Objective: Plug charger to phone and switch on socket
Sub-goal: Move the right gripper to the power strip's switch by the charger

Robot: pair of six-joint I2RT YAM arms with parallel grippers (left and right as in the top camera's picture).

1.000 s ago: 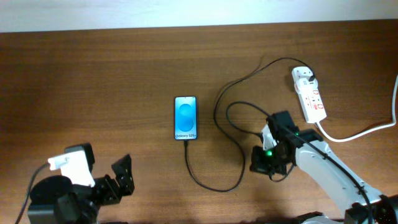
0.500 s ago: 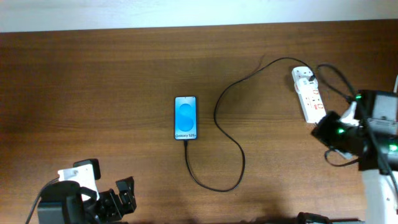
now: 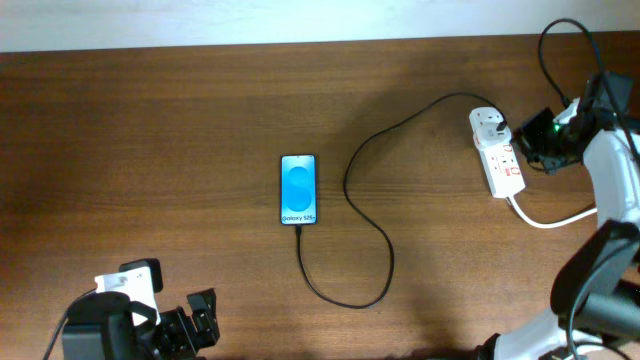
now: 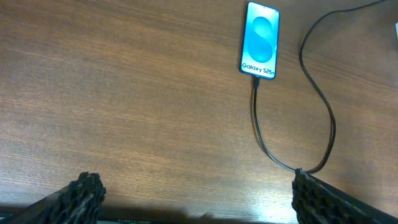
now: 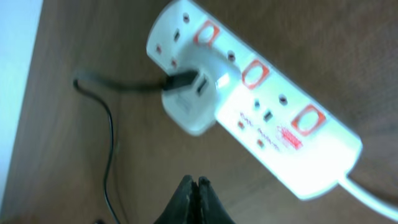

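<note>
The phone [image 3: 299,189] lies flat at mid table with its blue screen lit; it also shows in the left wrist view [image 4: 260,39]. The black charger cable [image 3: 372,215] runs from the phone's bottom edge in a loop to the white adapter [image 3: 489,125], which sits in the white socket strip [image 3: 500,155]. In the right wrist view the adapter [image 5: 198,96] is plugged into the socket strip [image 5: 273,112] with red switches. My right gripper [image 3: 530,133] is shut and empty, just right of the strip; it also shows in the right wrist view [image 5: 194,186]. My left gripper [image 4: 193,196] is open, at the front left.
The strip's thick white cord [image 3: 560,217] runs off to the right. The table's far edge meets a white wall [image 3: 300,20]. The charger cable loop [image 4: 317,106] lies between the phone and the strip.
My right arm has swung from the front of the table up to the right side of the socket strip. My left arm has drawn back toward the front left corner.
</note>
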